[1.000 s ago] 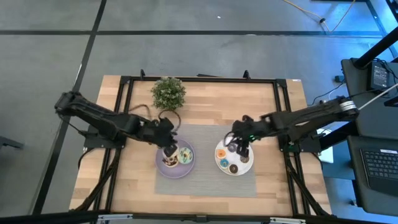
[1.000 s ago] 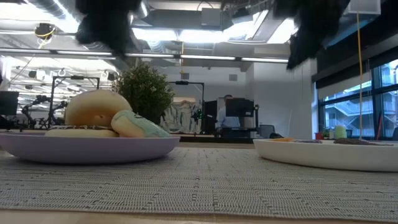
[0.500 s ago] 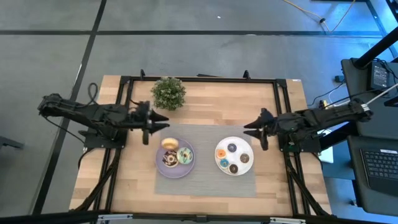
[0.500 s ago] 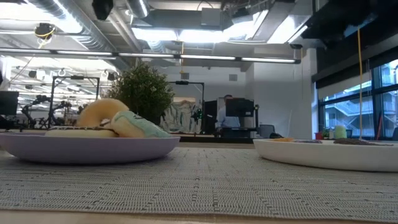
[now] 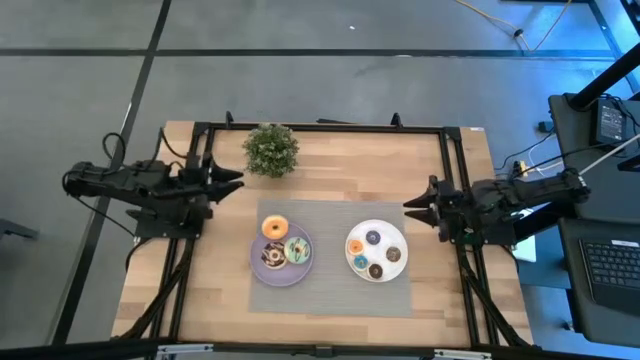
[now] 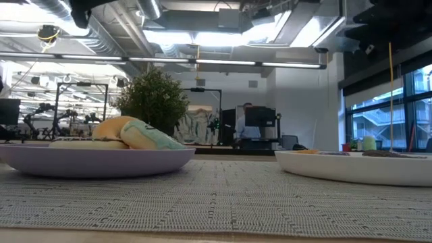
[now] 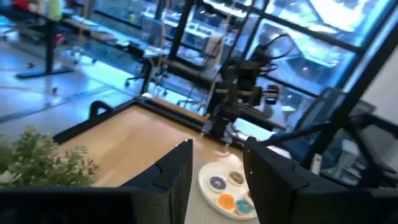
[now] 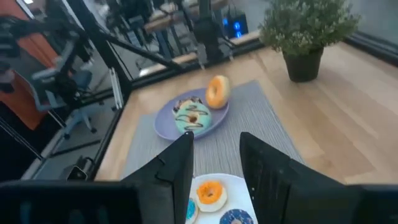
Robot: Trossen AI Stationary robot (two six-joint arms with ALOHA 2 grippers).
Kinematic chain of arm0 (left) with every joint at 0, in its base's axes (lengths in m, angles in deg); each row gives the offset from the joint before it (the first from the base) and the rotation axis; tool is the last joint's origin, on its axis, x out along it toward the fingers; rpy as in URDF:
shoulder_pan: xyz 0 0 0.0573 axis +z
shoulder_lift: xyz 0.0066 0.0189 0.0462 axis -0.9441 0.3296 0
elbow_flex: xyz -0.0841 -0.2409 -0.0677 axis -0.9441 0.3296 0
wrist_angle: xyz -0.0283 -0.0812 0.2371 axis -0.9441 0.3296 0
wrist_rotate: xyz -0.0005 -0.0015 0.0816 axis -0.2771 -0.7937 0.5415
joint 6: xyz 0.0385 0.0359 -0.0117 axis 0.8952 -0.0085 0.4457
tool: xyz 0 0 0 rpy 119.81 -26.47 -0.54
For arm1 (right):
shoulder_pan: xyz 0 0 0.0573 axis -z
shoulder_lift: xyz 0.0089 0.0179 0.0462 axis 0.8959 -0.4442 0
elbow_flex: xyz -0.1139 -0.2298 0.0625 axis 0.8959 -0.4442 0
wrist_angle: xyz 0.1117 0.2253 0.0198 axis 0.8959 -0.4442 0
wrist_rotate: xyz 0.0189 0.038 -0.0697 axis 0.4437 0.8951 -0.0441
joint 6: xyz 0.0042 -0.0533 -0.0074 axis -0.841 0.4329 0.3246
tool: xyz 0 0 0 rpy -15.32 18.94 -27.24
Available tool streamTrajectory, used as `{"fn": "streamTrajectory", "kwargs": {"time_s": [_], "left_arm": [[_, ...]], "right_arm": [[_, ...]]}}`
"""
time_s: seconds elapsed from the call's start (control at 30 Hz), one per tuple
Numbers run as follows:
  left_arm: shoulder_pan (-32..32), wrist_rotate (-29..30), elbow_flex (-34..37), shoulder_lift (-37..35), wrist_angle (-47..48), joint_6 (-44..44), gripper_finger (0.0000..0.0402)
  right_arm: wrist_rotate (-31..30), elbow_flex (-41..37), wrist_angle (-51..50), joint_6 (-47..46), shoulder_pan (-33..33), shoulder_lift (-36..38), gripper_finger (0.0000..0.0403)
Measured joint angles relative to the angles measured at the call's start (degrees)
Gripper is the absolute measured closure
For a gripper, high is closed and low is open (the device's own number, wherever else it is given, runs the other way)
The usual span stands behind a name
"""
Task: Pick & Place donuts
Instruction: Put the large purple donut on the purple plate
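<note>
Three bigger donuts sit on the lilac plate point(image 5: 281, 268): an orange-topped one point(image 5: 274, 228) tilted on its edge at the plate's far rim, a green one point(image 5: 297, 250) and a chocolate-white one point(image 5: 272, 258). In the right wrist view the orange-topped donut point(image 8: 217, 91) leans beside the green donut point(image 8: 191, 118). Several tinier donuts, among them an orange one point(image 5: 355, 246) and a blue one point(image 5: 373, 238), lie flat on the white plate point(image 5: 377, 225). My left gripper point(image 5: 236, 180) is open near the table's left edge. My right gripper point(image 5: 408, 206) is open near the right edge. Neither holds anything.
A small potted plant point(image 5: 271, 150) stands at the table's far side, behind the lilac plate. Both plates rest on a grey woven mat point(image 5: 330, 290). A black frame point(image 5: 320, 127) runs around the tabletop. Bare wood lies between the left gripper and the mat.
Both grippers have drawn back from over their plates, the left toward the table's left edge and the right toward its right edge. The orange-topped donut stays on the lilac plate and has sunk from nearly upright to a lower tilt against the other donuts.
</note>
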Motion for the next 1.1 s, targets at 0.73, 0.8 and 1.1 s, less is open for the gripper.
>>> {"fn": "streamTrajectory", "kwargs": {"time_s": [0.73,0.8,1.1], "left_arm": [[0.3,2.7,8.0,13.1,18.1,-24.5,0.0271],[0.3,2.9,8.0,17.6,17.2,-26.1,0.027],[0.3,-2.3,8.0,33.8,11.6,-30.7,0.027]], "right_arm": [[1.9,-7.1,7.9,-3.1,0.0,7.8,0.0271],[1.9,-7.1,8.1,-3.0,0.0,7.8,0.0271],[1.9,-7.1,8.8,-3.0,0.0,7.8,0.0271]]}}
